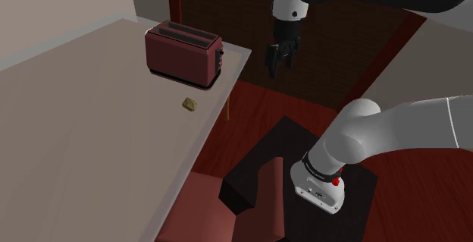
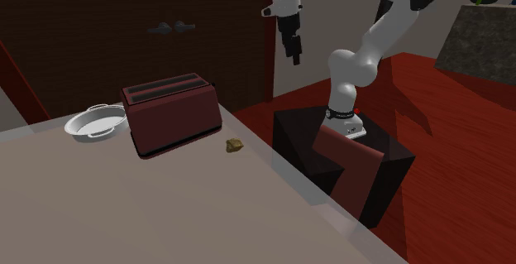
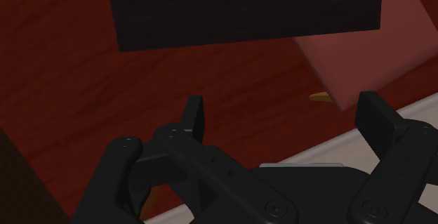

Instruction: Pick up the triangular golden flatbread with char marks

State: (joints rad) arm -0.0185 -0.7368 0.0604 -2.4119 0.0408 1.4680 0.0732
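Observation:
The flatbread [image 1: 189, 104] [image 2: 234, 145] is a small golden-brown piece lying on the pale table [image 1: 76, 142] [image 2: 165, 213], near the table's edge and just in front of the red toaster. My black gripper [image 1: 279, 60] [image 2: 293, 55] [image 3: 284, 117] hangs high in the air beyond the table's edge, well apart from the flatbread and on the shoulder view's right of the toaster. It points down over the red floor [image 3: 70, 82]. Its fingers [image 3: 193, 114] stand wide apart with nothing between them.
A red two-slot toaster [image 1: 184, 48] [image 2: 171, 112] stands near the table's corner, with a white handled dish [image 2: 95, 122] behind it. Beside the table are the dark stand [image 1: 303, 157] [image 2: 289, 130] and a red chair [image 1: 220, 210] [image 2: 351, 167]. Dark wooden doors lie behind.

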